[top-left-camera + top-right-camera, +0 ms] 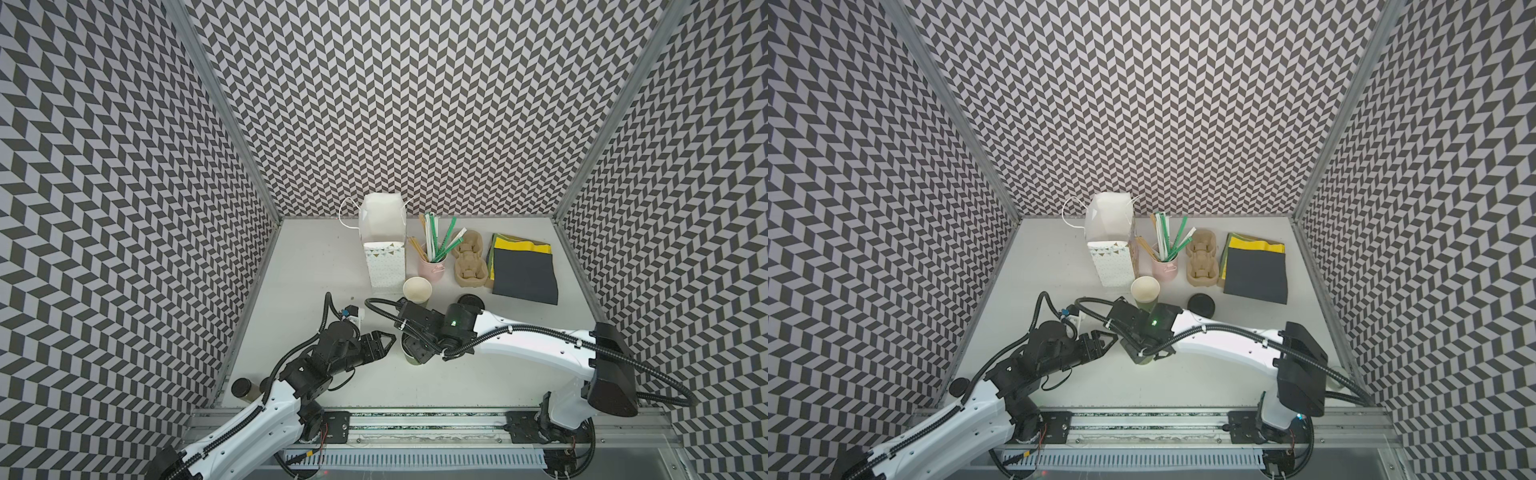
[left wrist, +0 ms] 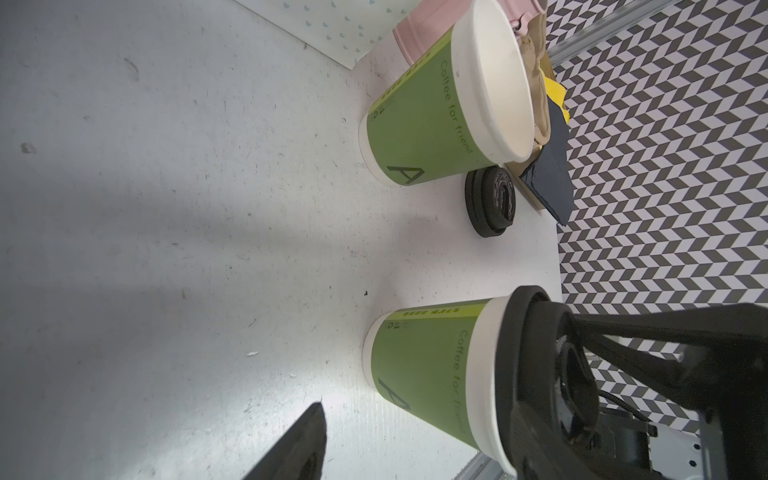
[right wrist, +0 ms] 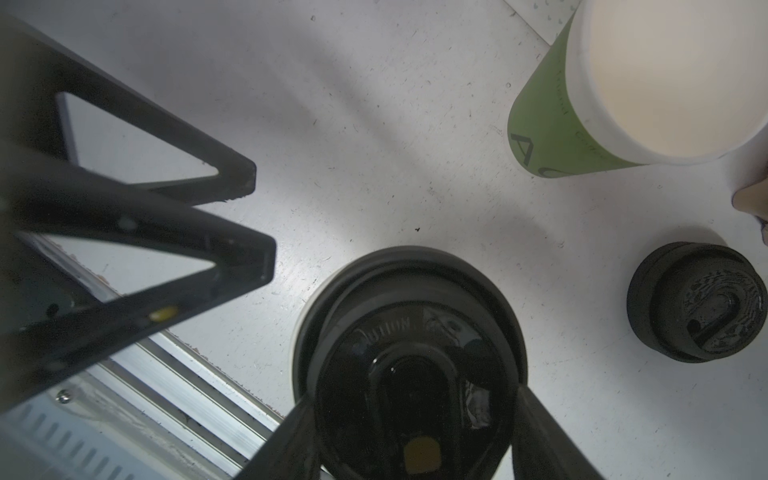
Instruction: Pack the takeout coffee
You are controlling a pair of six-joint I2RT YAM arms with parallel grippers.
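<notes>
The takeout coffee [image 1: 411, 358] [image 1: 1144, 360] is a green paper cup [image 2: 424, 374] standing upright near the table's front middle, with a round black lid [image 3: 409, 332] on top. My right gripper [image 1: 417, 349] [image 3: 415, 415] hangs straight over it. Its two fingers press the lid's opposite sides, so it is shut on the lid. My left gripper [image 1: 388, 343] [image 1: 1100, 343] is open just left of the cup, apart from it and holding nothing. Both of its fingers [image 2: 299, 444] show in the left wrist view.
A second green cup [image 1: 417, 289] [image 2: 436, 120] stands open behind the takeout coffee. A loose black lid [image 1: 469, 302] [image 3: 698, 299] lies to its right. Further back stand a white paper bag [image 1: 384, 249], a pink cup of straws [image 1: 432, 266], a cardboard cup carrier [image 1: 469, 266] and stacked napkins [image 1: 523, 270].
</notes>
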